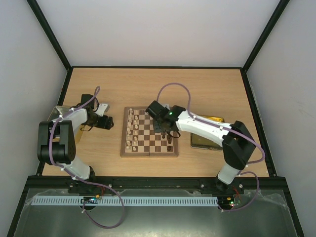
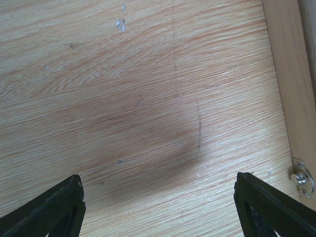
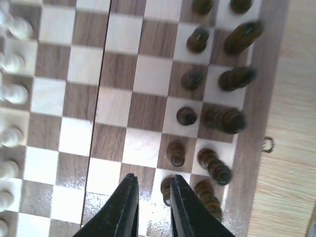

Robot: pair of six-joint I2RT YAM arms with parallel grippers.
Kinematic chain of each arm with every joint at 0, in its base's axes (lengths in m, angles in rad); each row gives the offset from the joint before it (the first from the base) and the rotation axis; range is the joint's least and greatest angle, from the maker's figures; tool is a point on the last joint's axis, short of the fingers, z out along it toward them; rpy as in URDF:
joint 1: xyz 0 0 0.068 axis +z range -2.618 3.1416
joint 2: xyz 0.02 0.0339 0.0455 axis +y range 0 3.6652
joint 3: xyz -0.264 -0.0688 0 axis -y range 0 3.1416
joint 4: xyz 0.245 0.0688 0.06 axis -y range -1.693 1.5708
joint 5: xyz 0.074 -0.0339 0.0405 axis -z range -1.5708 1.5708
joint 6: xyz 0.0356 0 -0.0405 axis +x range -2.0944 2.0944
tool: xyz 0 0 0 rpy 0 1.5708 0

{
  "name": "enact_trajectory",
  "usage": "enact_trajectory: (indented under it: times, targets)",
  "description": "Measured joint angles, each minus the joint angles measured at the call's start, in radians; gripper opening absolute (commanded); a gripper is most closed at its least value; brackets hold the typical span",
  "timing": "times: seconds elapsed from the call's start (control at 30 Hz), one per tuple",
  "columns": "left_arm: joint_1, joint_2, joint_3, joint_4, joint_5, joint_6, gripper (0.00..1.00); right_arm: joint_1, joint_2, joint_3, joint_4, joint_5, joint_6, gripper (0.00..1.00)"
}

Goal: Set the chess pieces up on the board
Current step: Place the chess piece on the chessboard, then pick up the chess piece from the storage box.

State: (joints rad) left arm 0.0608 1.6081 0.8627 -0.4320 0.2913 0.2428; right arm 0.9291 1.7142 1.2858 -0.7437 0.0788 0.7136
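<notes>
1. Tin (image 1: pixel 54 112), dull silver-gold, sits at the far left of the table (image 1: pixel 197 89). The left arm half hides it, and only the top view shows it.
2. The left gripper (image 1: pixel 107 122) hangs over bare table just left of the board (image 1: pixel 148 143). Its black fingers (image 2: pixel 54 207) are spread wide with nothing between them. Its own camera shows streaky pale wood grain and, at the right, the board's plain edge with a small metal fitting (image 2: pixel 302 178).
3. The board lies flat mid-table. It is square and chequered light and dark brown, with a plain wood border. A fold seam down its middle is clear only in the right wrist view.
4. Cream pieces (image 1: pixel 131 131), tiny turned wood, stand in the board's left columns. Glossy dark pieces (image 3: pixel 232 79) stand in two columns along its right side.
5. The right gripper (image 3: pixel 153 177) hovers over the board's right part. Its fingers are parted only a little and grip nothing; a light square shows through the gap. One dark pawn (image 3: pixel 167 190) stands just beside a finger, partly hidden by it.
6. A shiny gold tray (image 1: pixel 217 120) lies right of the board, mostly covered by the right arm.
</notes>
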Motion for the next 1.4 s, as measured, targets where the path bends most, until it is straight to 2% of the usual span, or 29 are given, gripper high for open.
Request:
enact_trajectory:
  times: [0.17, 0.43, 0.63, 0.93, 1.4]
  targets:
    - [0.0, 0.0, 0.0, 0.0, 0.0, 0.0, 0.83, -0.089, -0.095, -0.005, -0.006, 0.013, -0.002, 0.17]
    - [0.0, 0.0, 0.0, 0.0, 0.003, 0.0, 0.83, -0.502, -0.267, -0.298, 0.015, 0.021, 0.007, 0.17]
    - [-0.006, 0.0, 0.0, 0.0, 0.007, 0.0, 0.83, -0.689, -0.328, -0.419, 0.042, -0.002, 0.007, 0.17]
    - [-0.011, 0.005, 0.0, 0.0, 0.014, 0.0, 0.83, -0.772, -0.294, -0.482, 0.11, -0.057, 0.012, 0.17]
    - [-0.019, 0.009, 0.0, 0.0, 0.015, 0.0, 0.83, -0.779, -0.288, -0.476, 0.127, -0.072, 0.035, 0.21]
